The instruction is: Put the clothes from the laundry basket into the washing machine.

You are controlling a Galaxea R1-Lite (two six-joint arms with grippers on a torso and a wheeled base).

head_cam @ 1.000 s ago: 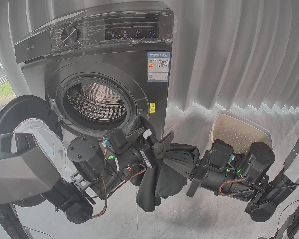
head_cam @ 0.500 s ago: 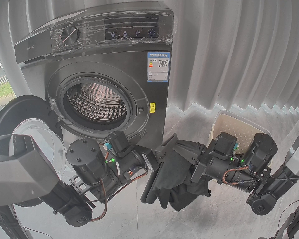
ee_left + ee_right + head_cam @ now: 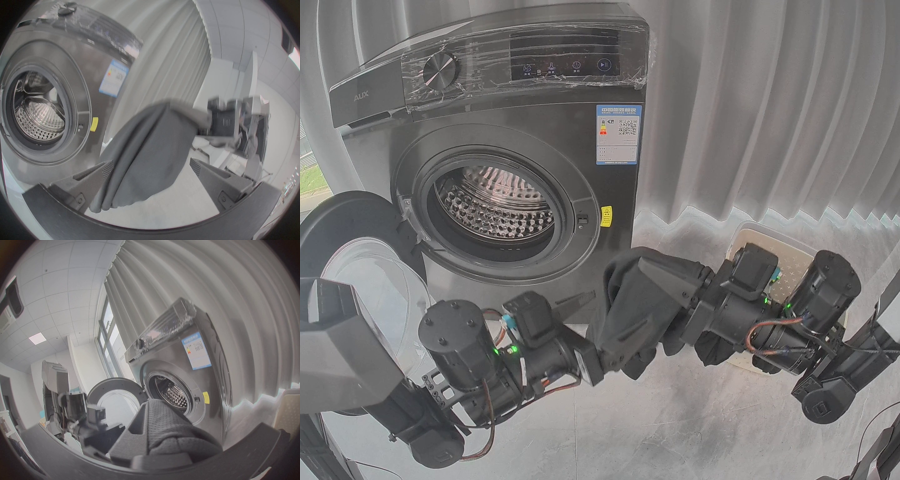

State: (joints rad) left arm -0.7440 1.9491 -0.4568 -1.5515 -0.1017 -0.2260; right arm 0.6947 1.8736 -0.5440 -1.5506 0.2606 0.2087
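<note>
1. The right gripper (image 3: 637,299), just right of centre in the head view, is clamped on a dark garment (image 3: 653,278). The cloth hangs from between its fingers and leaves the near one in plain view.
2. The garment is held in the air below and to the right of the machine's opening, and its folds hang down towards the floor (image 3: 687,425).
3. The left gripper (image 3: 597,332), at lower centre, has its jaws spread wide. The garment's hanging fold lies between them, unpinched.
4. The washing machine (image 3: 550,131) fills the upper left of the frame. Its round door (image 3: 356,231) is swung open at the left edge, and the perforated drum (image 3: 494,203) is bare metal inside.
5. The laundry basket (image 3: 794,265), pale with a lattice wall, stands on the floor at right, partly behind the right arm.
6. A pleated white curtain (image 3: 769,106) hangs across the upper right.
</note>
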